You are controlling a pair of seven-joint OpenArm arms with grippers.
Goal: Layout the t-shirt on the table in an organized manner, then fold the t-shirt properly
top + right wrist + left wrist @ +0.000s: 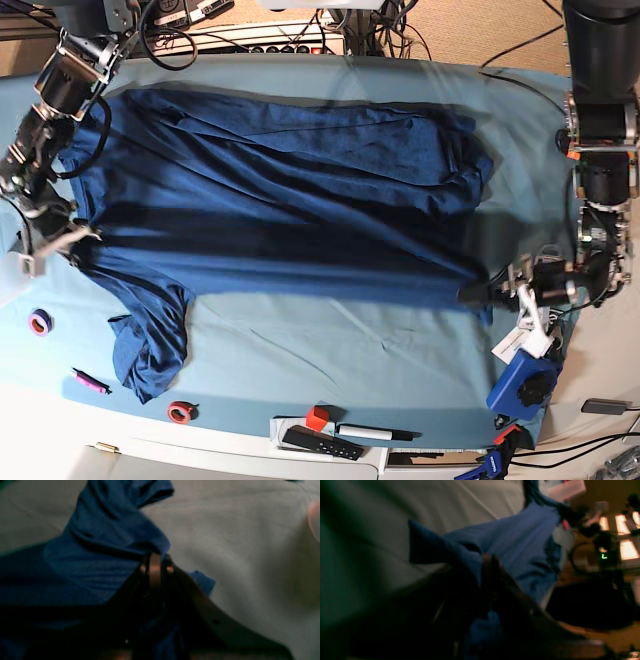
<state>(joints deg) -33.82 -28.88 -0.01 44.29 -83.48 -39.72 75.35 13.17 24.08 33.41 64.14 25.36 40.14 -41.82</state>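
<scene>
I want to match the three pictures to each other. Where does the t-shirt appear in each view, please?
Left wrist: the t-shirt fills the centre, pinched in the shut left gripper.
Right wrist: it covers the left half, pinched in the shut right gripper.
Base: it lies spread across the upper middle.
Shared landmark: the light teal table cloth under it.

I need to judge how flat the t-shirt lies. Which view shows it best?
The base view: the whole t-shirt shows, stretched across the table, one sleeve crumpled at the near corner. The left wrist view shows a blurred bunch at the left gripper and a stretch running to the upper right; the right wrist view, a fold at the right gripper.
</scene>
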